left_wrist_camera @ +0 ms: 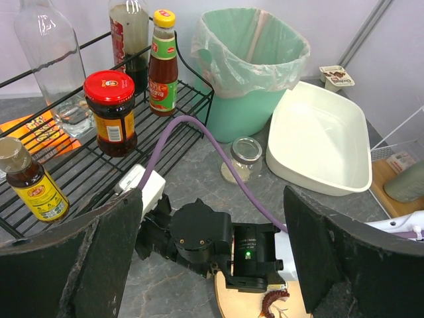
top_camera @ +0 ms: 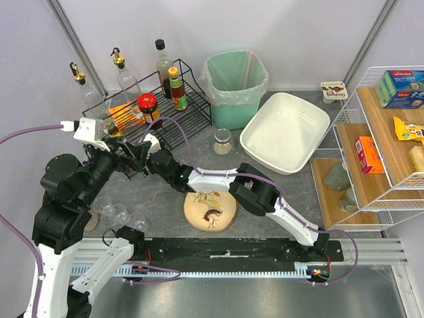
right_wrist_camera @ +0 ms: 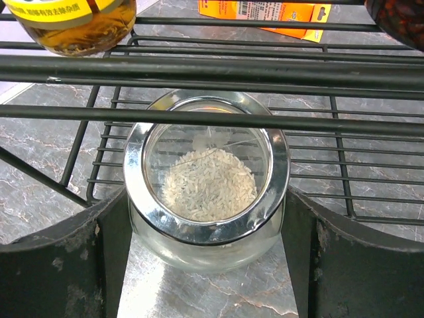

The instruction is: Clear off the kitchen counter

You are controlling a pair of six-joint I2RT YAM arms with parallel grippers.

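The kitchen counter (top_camera: 291, 192) is dark grey mottled stone. My right gripper (top_camera: 139, 154) reaches under the upper shelf of the black wire rack (top_camera: 173, 129). In the right wrist view it (right_wrist_camera: 205, 222) is shut on a glass jar of rice (right_wrist_camera: 209, 182), with both fingers against the jar's sides. My left gripper (top_camera: 118, 156) hovers just above the right wrist. In the left wrist view it (left_wrist_camera: 212, 218) is wide open and empty. A second small glass jar (top_camera: 222, 141) stands on the counter by the rack.
The rack holds a red-lidded jar (top_camera: 148, 106), sauce bottles (top_camera: 177, 89) and an orange packet (top_camera: 122, 112). A green bin (top_camera: 233, 79), a white basin (top_camera: 285, 132) and a yogurt cup (top_camera: 333, 91) stand behind. A wooden plate (top_camera: 210, 211), drinking glasses (top_camera: 119, 211) and a shelf (top_camera: 361, 192) are nearby.
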